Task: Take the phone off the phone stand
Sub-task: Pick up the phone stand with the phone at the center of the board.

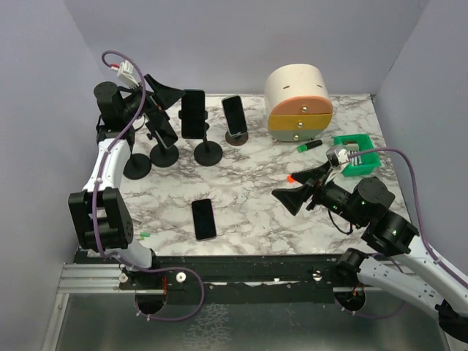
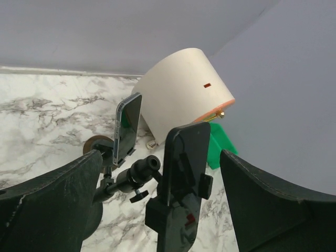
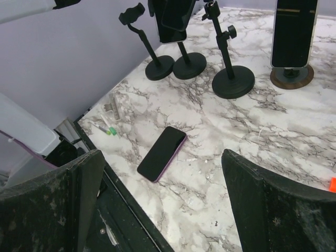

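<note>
A black phone (image 2: 185, 173) stands clamped in a black phone stand (image 1: 164, 155) at the back left. My left gripper (image 2: 160, 157) is open just left of it, pointing at it but not yet around it. From above, the left gripper (image 1: 162, 110) sits at the height of that phone. Two more phones are on stands: one (image 1: 194, 113) on a black round base, another (image 1: 234, 113) on a brown base. A purple-edged phone (image 1: 204, 219) lies flat near the front. My right gripper (image 1: 287, 185) hovers open and empty to the right of that flat phone (image 3: 163, 152).
An empty clamp stand (image 1: 137, 167) stands left of the clamped phone. A cream drum with drawers (image 1: 298, 102), a green bin (image 1: 357, 155) and a green marker (image 1: 308, 146) are at the back right. A small orange piece (image 1: 292, 178) lies by the right gripper.
</note>
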You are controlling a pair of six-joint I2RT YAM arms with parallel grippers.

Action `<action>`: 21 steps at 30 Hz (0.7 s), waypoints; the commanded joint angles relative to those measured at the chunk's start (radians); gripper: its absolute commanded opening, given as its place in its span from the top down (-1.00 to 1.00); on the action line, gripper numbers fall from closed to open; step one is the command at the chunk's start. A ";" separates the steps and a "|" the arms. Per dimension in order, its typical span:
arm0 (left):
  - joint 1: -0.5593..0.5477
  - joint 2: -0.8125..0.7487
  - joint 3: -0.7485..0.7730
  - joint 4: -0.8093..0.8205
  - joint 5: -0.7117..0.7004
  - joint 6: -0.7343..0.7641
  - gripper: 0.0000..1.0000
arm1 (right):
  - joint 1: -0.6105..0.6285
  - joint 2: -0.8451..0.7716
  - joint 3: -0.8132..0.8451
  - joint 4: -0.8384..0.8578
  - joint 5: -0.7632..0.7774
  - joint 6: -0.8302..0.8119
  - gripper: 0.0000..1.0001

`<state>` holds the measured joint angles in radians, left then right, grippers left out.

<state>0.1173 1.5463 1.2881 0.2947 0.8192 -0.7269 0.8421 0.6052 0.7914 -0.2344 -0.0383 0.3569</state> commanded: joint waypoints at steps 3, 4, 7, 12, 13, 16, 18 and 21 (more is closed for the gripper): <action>0.001 0.076 0.047 0.108 0.191 -0.069 -0.85 | 0.001 0.006 0.041 -0.020 -0.023 -0.040 -0.97; -0.004 0.084 0.055 0.112 0.204 -0.070 -0.85 | 0.001 0.005 0.038 -0.016 -0.024 -0.041 -0.98; -0.026 0.116 0.088 0.118 0.231 -0.073 -0.85 | 0.001 0.002 0.026 -0.002 -0.027 -0.040 -0.98; -0.052 0.161 0.132 0.123 0.259 -0.077 -0.82 | 0.001 -0.006 0.017 0.004 -0.027 -0.052 -0.99; -0.054 0.166 0.134 0.123 0.262 -0.075 -0.80 | 0.001 -0.007 0.018 0.004 -0.025 -0.055 -0.99; -0.055 0.181 0.137 0.123 0.266 -0.079 -0.71 | 0.001 -0.012 0.021 0.001 -0.019 -0.062 -0.99; -0.055 0.194 0.135 0.124 0.267 -0.089 -0.63 | 0.001 -0.012 0.023 0.000 -0.017 -0.067 -0.99; -0.054 0.206 0.132 0.125 0.268 -0.093 -0.48 | 0.002 -0.015 0.022 -0.006 -0.017 -0.070 -0.99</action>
<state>0.0612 1.7260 1.4010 0.3985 1.0515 -0.8097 0.8421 0.5999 0.8013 -0.2337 -0.0429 0.3111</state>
